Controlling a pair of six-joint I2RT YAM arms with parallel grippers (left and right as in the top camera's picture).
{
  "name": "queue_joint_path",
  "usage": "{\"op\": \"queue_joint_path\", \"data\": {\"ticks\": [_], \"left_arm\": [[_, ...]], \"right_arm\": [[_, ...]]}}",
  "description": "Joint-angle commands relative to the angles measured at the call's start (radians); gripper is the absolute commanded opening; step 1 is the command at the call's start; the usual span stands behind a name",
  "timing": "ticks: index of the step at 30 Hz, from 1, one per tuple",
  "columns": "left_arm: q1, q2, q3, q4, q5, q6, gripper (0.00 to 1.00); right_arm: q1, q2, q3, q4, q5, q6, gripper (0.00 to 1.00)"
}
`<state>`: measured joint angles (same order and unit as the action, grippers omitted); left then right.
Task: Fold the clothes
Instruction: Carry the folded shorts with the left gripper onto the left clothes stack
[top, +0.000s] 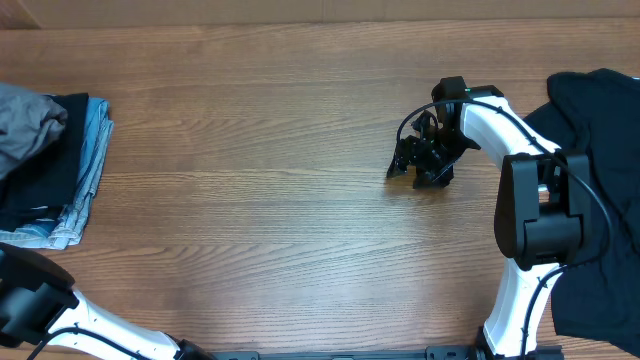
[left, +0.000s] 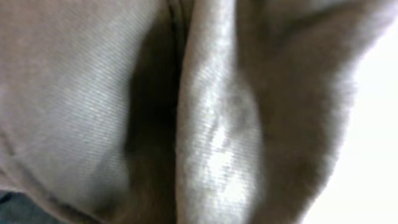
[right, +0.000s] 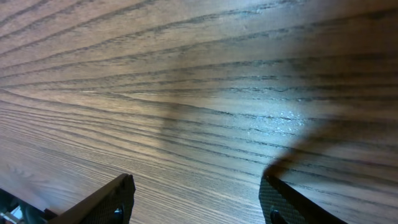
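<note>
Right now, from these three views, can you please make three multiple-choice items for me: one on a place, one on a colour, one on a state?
1. Where is the right gripper?
A. on the black garment
B. over bare table near the middle
C. on the stack of clothes

2. What colour is the fabric that fills the left wrist view?
A. red
B. yellow
C. grey

3. How do the right gripper's jaws stand?
A. open, nothing between them
B. shut on cloth
C. shut on nothing

Answers:
1 B: only wood shows under it, away from the black garment and the stack of clothes.
2 C: grey fabric covers nearly the whole view.
3 A: the fingers stand apart over bare wood.
</note>
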<state>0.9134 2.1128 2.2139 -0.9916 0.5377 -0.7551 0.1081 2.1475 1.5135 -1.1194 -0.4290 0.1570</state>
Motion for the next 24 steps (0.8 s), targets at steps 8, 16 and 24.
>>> {"op": "queue_joint_path", "data": {"ticks": [8, 16, 24], "left_arm": [[-0.039, -0.04, -0.448, 0.393, 0.161, -0.081, 0.04], [0.005, -0.107, -0.453, 0.341, 0.159, -0.026, 0.04], [0.062, -0.242, -0.453, 0.272, 0.079, 0.145, 0.64]], "right_arm": [[0.003, 0.029, -0.035, -0.011, 0.069, -0.001, 0.69], [0.003, 0.029, -0.035, 0.011, 0.068, -0.001, 0.69], [0.003, 0.029, -0.035, 0.018, 0.068, -0.001, 0.68]]}}
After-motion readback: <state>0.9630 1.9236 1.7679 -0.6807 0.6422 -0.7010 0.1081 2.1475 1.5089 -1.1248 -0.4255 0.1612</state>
